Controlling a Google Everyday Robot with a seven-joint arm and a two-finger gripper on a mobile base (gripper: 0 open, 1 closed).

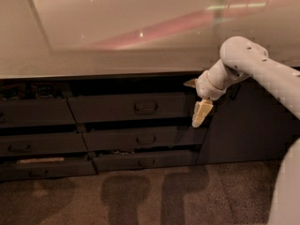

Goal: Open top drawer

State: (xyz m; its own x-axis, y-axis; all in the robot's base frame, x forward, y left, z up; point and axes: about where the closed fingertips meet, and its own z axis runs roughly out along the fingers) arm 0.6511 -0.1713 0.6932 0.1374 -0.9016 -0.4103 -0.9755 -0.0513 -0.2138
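One gripper [198, 121], fingers apart and empty, hangs centre right beside the top drawer [103, 109], presumably lining up for its loop handle [146, 107].

Looked like a kitchen or office pantry. Had a long pale counter [117, 46], with the top drawer [108, 109] and lower drawers [117, 139] under it, a dark cabinet door [248, 125] under its right end, and brown carpet [140, 196] below. Showed the gripper [201, 114] just under the counter's edge.
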